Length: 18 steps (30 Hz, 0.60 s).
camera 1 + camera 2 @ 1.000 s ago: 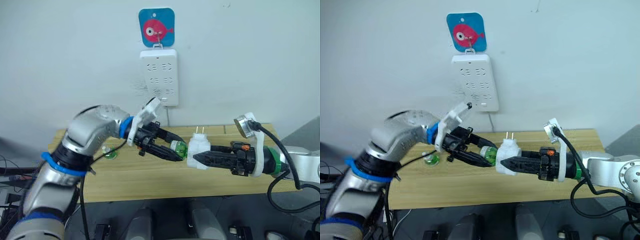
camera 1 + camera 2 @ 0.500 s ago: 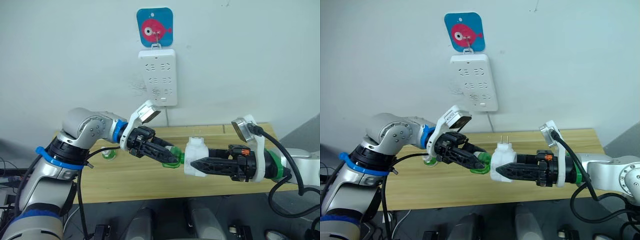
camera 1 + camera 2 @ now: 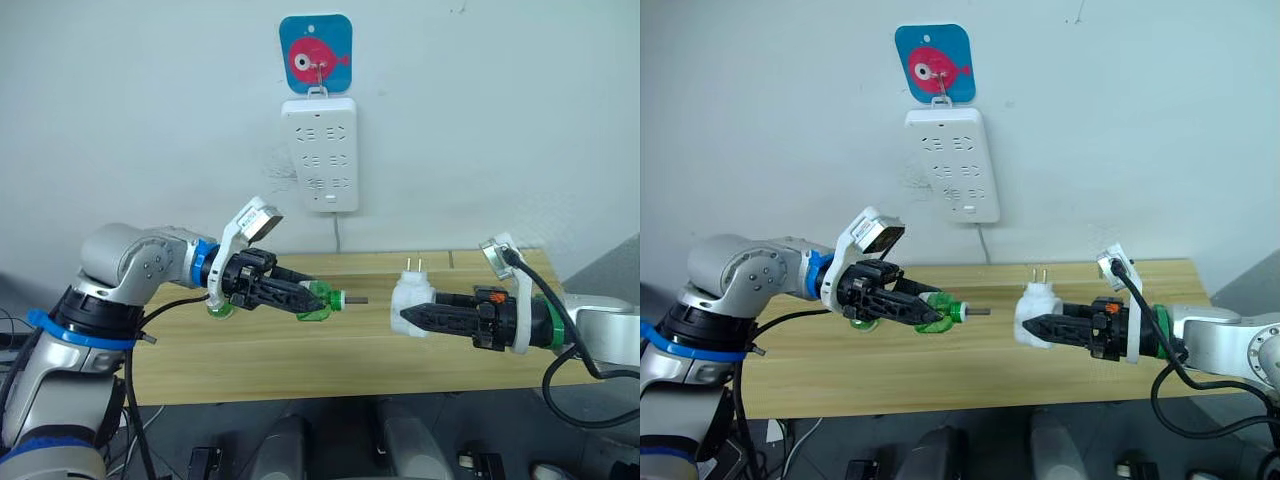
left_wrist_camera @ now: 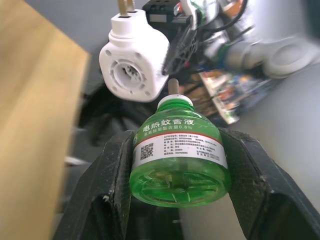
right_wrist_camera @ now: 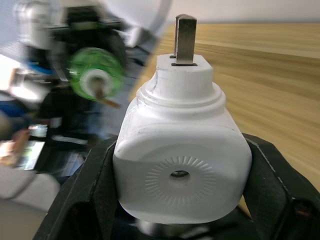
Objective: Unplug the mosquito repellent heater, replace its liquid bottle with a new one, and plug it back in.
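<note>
Your left pincer [image 3: 312, 304] grips the green bottle [image 3: 321, 301] above the table [image 3: 300, 350]; your right pincer [image 3: 409, 315] clasps the heater [image 3: 410, 300], prongs up, just apart from the bottle's wick.

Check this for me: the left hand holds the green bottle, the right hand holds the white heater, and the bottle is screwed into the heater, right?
Not quite. The green bottle and the white heater are apart, as the left eye view shows. The left hand and right hand hold them as you said.
</note>
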Each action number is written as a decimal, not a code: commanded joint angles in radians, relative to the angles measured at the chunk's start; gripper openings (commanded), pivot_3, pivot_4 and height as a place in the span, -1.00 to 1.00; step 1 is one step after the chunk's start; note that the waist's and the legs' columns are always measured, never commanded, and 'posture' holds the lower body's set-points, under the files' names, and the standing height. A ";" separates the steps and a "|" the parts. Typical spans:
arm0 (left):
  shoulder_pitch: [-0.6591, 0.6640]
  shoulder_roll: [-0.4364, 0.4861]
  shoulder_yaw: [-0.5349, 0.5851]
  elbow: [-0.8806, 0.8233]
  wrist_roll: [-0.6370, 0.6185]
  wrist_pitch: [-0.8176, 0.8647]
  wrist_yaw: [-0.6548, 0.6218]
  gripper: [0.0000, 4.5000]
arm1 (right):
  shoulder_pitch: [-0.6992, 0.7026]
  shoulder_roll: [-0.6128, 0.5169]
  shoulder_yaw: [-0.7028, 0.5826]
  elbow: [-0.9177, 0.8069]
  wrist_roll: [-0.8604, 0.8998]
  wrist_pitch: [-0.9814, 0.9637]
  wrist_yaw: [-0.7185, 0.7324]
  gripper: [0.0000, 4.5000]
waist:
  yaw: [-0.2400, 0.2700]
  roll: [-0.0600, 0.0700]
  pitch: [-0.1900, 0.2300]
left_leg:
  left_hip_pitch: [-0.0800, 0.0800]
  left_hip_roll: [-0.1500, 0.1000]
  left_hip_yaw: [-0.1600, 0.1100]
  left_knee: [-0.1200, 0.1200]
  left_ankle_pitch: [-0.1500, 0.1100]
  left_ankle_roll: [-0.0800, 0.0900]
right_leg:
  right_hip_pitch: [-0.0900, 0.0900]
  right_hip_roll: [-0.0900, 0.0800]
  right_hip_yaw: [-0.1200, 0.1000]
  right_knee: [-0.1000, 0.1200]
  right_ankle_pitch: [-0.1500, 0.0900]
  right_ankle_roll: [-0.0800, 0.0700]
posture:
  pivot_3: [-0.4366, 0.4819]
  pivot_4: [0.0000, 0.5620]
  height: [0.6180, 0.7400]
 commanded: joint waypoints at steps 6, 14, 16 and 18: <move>0.269 -0.071 0.022 -0.196 0.251 -0.467 0.117 -0.01 | -0.042 0.047 0.163 0.139 -0.617 0.030 -0.191 0.32 | 0.000 0.000 0.001 | 0.000 0.000 0.002 0.000 0.000 0.000 | 0.000 0.000 0.002 0.000 0.000 0.000 | -0.36 -0.12 1.00; 0.397 -0.124 0.002 -0.232 0.374 -0.674 0.185 -0.01 | -0.259 0.191 0.265 0.453 -0.909 0.168 -0.112 0.32 | -0.002 0.004 0.013 | 0.001 0.000 0.003 0.000 0.000 0.000 | 0.000 0.000 0.003 0.000 0.001 -0.001 | -0.32 0.00 1.00; 0.415 -0.131 -0.003 -0.243 0.386 -0.691 0.192 -0.01 | -0.297 0.218 0.266 0.527 -0.963 0.178 -0.078 0.32 | -0.002 0.004 0.015 | 0.001 0.000 0.003 0.000 0.000 0.000 | 0.000 0.000 0.003 0.000 0.001 -0.001 | -0.31 0.02 1.00; 0.430 -0.138 -0.012 -0.254 0.394 -0.699 0.200 -0.01 | -0.340 0.246 0.267 0.613 -1.019 0.185 -0.042 0.32 | -0.002 0.003 0.016 | 0.000 0.000 0.002 0.000 0.000 0.000 | 0.000 0.000 0.002 0.000 0.001 -0.001 | -0.29 0.03 1.00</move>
